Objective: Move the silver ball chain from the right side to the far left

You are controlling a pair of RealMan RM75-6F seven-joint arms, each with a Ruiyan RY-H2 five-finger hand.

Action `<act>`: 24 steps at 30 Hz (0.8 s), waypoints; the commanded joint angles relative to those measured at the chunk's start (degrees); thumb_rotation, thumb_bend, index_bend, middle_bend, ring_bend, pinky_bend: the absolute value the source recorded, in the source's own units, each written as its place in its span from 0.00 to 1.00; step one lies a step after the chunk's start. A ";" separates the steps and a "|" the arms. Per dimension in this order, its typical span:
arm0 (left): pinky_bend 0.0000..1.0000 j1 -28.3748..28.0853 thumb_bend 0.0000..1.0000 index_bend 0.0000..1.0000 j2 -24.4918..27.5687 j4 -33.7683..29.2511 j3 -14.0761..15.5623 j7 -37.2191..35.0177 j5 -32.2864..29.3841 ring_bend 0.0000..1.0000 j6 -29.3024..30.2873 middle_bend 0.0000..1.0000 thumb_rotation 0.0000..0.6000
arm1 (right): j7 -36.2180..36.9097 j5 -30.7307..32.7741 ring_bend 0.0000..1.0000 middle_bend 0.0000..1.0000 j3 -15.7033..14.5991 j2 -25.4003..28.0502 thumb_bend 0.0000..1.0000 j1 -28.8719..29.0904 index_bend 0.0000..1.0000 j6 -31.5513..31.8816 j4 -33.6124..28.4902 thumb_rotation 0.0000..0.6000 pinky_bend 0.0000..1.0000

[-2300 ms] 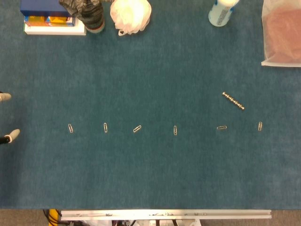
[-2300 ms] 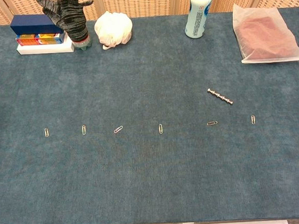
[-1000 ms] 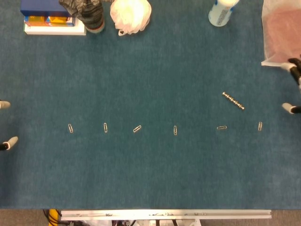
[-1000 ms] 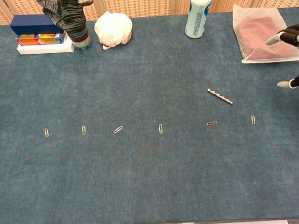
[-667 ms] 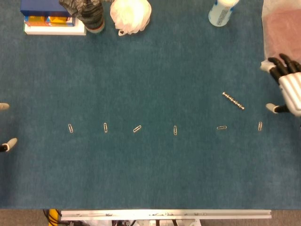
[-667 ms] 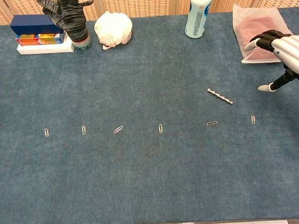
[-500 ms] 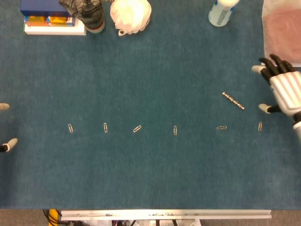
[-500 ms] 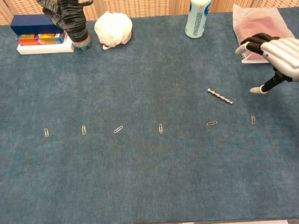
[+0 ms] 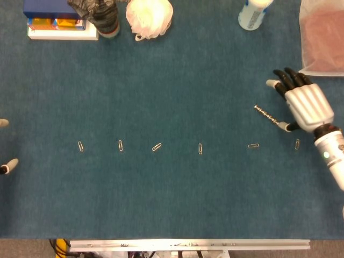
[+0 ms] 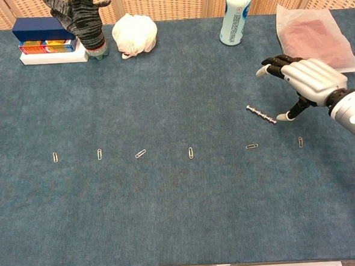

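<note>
The right hand (image 9: 306, 105) is hovering at the right of the frame with fingers spread and nothing in it, its thumb tip just beside the lower end of the silver ball chain (image 9: 266, 114), which is lying slantwise on the blue table cover (image 9: 177, 80) right of centre. Below the chain a row of paper clips (image 9: 200, 148) is stretching across the middle of the cloth. At the far left edge only two fingertips of the left hand (image 9: 6, 164) are showing, apart, so I cannot tell its state.
</note>
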 commanded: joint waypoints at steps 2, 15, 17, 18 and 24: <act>0.34 0.24 0.02 0.27 -0.12 0.22 0.15 -0.18 -0.04 0.28 0.07 0.26 1.00 | -0.18 -0.02 0.00 0.09 -0.43 -1.02 0.00 0.58 0.20 -0.47 1.08 1.00 0.16; 0.34 1.01 0.02 0.27 -0.46 0.90 0.37 -1.02 0.04 0.28 0.59 0.26 1.00 | -0.92 -0.98 0.00 0.04 -0.98 -4.29 0.00 2.41 0.17 -0.71 4.65 1.00 0.15; 0.34 0.96 0.02 0.27 -0.54 1.04 0.32 -1.10 -0.06 0.28 0.40 0.26 1.00 | -1.16 -0.79 0.00 0.03 -1.02 -4.65 0.00 2.69 0.15 -1.05 4.76 1.00 0.14; 0.34 0.91 0.02 0.27 -0.55 1.06 0.30 -1.14 -0.10 0.28 0.27 0.26 1.00 | -1.25 -0.77 0.00 0.02 -1.07 -4.79 0.00 2.77 0.14 -1.11 4.83 1.00 0.14; 0.34 0.88 0.02 0.27 -0.46 1.21 0.23 -1.46 -0.11 0.28 0.04 0.26 1.00 | -1.86 -0.30 0.00 0.01 -1.38 -5.28 0.00 3.07 0.13 -1.52 5.46 1.00 0.14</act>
